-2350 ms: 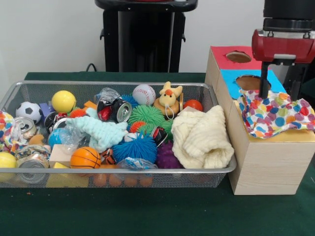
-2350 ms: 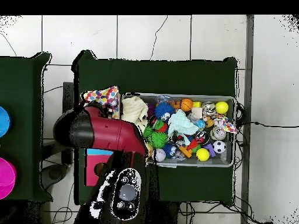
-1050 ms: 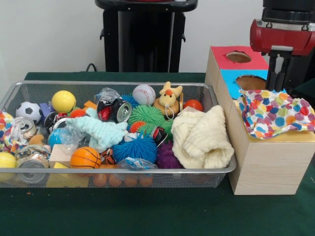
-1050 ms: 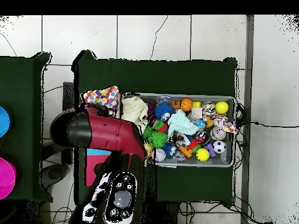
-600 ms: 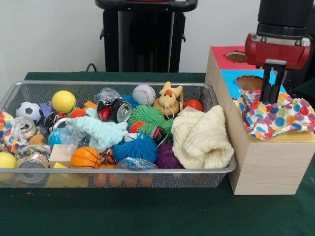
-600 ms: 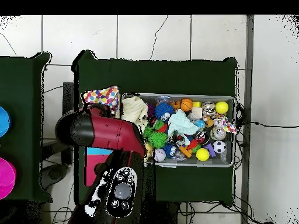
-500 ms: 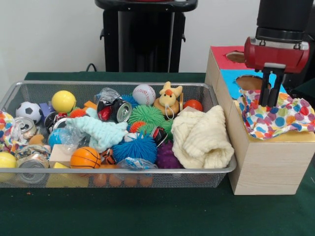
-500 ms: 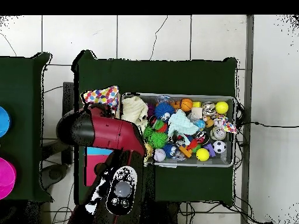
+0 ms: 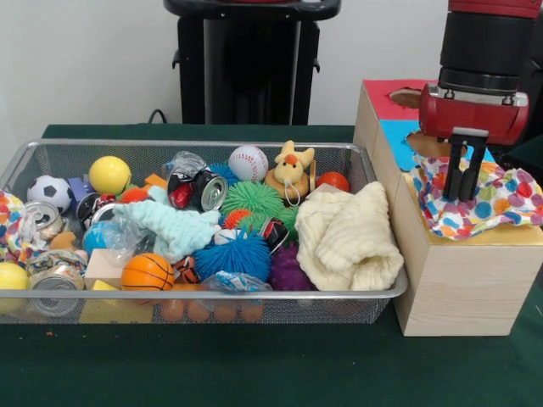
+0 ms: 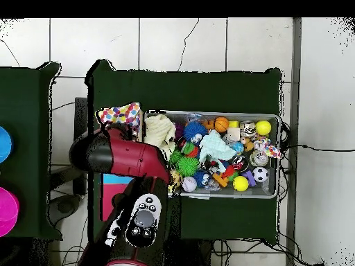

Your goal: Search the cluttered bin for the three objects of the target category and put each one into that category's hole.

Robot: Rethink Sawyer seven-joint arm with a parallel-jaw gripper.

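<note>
One polka-dot cloth (image 9: 488, 197) lies spread over the yellow top (image 9: 509, 236) of the nearest wooden box and hides its hole; it also shows in the overhead view (image 10: 121, 113). My gripper (image 9: 465, 193) stands upright over the cloth's left part. Its fingers are drawn close together, with the tips pressed into the fabric. A second polka-dot cloth (image 9: 10, 222) lies at the far left end of the wire mesh bin (image 9: 212, 295), seen from above at the bin's right end (image 10: 267, 147). A third is not visible.
The bin holds a cream waffle-knit cloth (image 9: 348, 237), a mint fuzzy cloth (image 9: 174, 227), balls, cans, spiky toys and a plush animal (image 9: 290, 170). The blue-topped box's hole (image 9: 424, 141) and the red-topped box's hole (image 9: 409, 97) lie behind the gripper. The arm (image 10: 125, 156) covers the boxes from above.
The fingers, wide apart 2.4 s ago, have closed together. The gripper has come down, so its tips now press into the cloth. The bin's contents have not moved.
</note>
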